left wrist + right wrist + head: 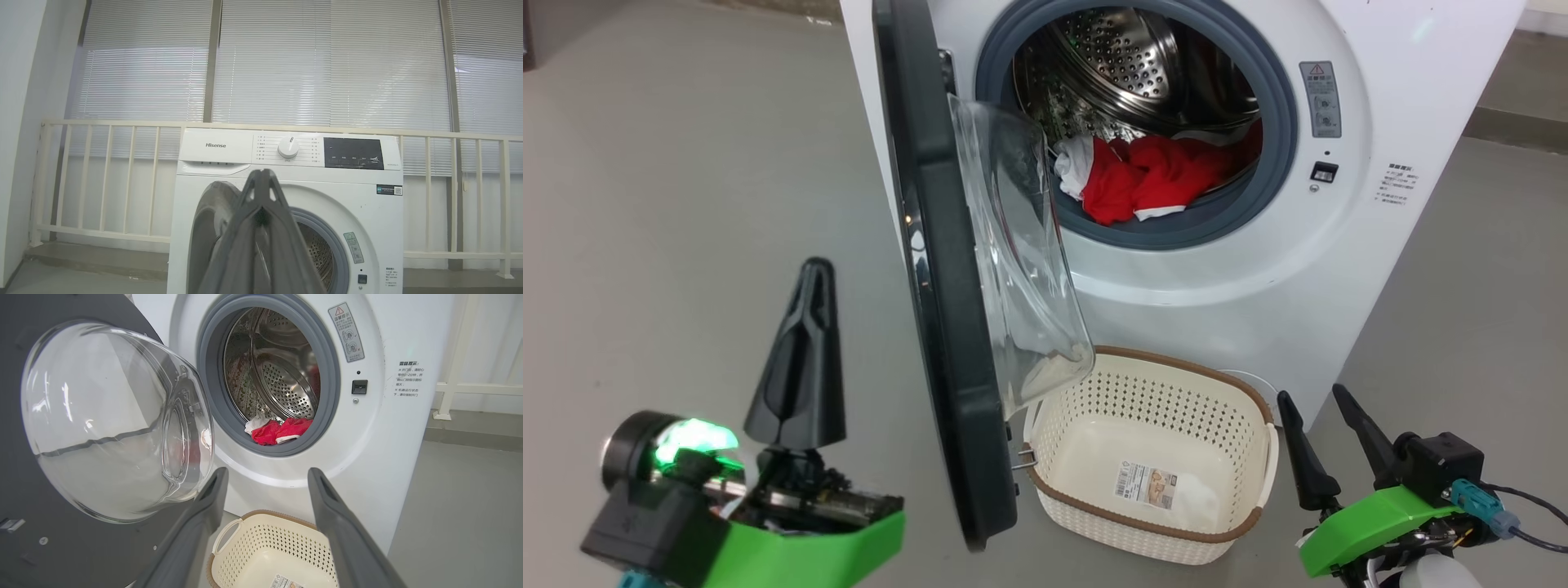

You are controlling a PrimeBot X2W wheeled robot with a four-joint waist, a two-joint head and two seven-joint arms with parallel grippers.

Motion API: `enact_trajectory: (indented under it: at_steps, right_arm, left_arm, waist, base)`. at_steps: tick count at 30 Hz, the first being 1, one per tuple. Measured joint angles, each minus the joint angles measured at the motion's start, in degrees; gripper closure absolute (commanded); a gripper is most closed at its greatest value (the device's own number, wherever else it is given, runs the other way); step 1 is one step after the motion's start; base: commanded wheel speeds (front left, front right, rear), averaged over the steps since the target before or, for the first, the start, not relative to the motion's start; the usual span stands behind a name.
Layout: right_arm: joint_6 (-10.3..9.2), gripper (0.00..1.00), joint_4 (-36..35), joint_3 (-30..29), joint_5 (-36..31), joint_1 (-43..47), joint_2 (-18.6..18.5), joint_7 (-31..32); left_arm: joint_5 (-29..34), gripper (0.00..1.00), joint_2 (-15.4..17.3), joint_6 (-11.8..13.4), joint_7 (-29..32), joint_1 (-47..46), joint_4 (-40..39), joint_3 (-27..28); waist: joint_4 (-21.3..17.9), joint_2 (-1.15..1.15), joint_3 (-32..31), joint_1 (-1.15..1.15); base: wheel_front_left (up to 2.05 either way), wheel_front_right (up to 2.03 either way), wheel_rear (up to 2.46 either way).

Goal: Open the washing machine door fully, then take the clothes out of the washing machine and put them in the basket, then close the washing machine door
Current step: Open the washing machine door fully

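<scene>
The washing machine stands on the grey floor with its drum mouth uncovered. The washing machine door is swung out on the hinge at the left side of that mouth. It stands about square to the machine's front and shows edge-on in the head view, with its black rim running top to bottom. Its clear glass bowl bulges to the right, across the front of the opening. The clothes, red with white parts, lie in a low heap at the bottom front of the steel drum. The heap spreads from left to right and rests against the lip of the grey rubber ring. The basket sits on the floor right in front of the machine, below the mouth. Its open top faces up, its long side runs along the machine's front, and a paper label lies on its bottom. The door's lower edge overlaps the basket's left end, and I cannot tell if they touch. The left gripper points up left of the door, apart from it, its jaws pressed together on nothing. The right gripper is near the machine's lower right corner, beside the basket, its jaws spread wide and empty.
</scene>
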Motion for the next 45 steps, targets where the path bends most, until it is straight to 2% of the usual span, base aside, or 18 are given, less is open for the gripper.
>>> enact_trajectory:
  at_steps: [8,13,19,26,32,38,45]
  right_arm:
    - [0.00,0.00,0.04,0.14,0.77,-0.03,-0.01,0.00]
    - [0.00,0.00,0.30,0.07,1.20,-0.07,-0.01,0.00]
    - [0.00,0.00,0.80,-0.18,1.70,-0.07,-0.01,0.00]
    - [0.00,0.00,1.01,-0.19,2.19,-0.07,-0.01,0.00]
    - [0.00,0.00,1.45,-0.05,2.21,-0.07,0.00,0.00]
    - [0.00,0.00,1.69,-0.05,2.22,-0.07,-0.01,0.00]
    - [0.00,0.00,1.82,-0.24,2.22,-0.07,-0.01,0.00]
  left_arm:
    - [-1.72,1.00,0.03,-2.89,0.85,-1.37,-1.23,-7.79]
    - [-5.10,1.00,0.16,-4.36,4.50,-1.36,3.26,-12.04]
    - [-8.15,1.00,0.44,-4.88,9.68,-1.08,9.44,-14.17]
    - [-9.39,1.00,0.44,-2.82,14.83,-0.69,14.71,-14.55]
    - [-9.39,1.00,0.57,-1.00,16.61,-0.65,17.36,-14.56]
    - [-9.24,1.00,0.55,0.67,17.31,-0.64,18.07,-14.60]
    - [-9.45,1.00,0.38,1.52,17.82,-0.08,17.25,-14.32]
  waist:
    - [-0.89,0.00,0.06,0.00]
    - [-1.29,0.00,0.20,0.00]
    - [-1.40,0.00,0.33,0.00]
    - [-1.22,0.00,0.32,0.00]
    - [-1.21,0.00,0.42,0.00]
    - [-1.31,0.00,0.62,0.00]
    - [-0.77,0.00,1.01,0.00]
  base:
    - [0.00,0.00,0.00]
    - [0.00,0.00,0.00]
    - [0.00,0.00,0.00]
    - [0.00,0.00,0.00]
    - [0.00,0.00,0.00]
    - [0.00,0.00,0.00]
    - [0.00,0.00,0.00]
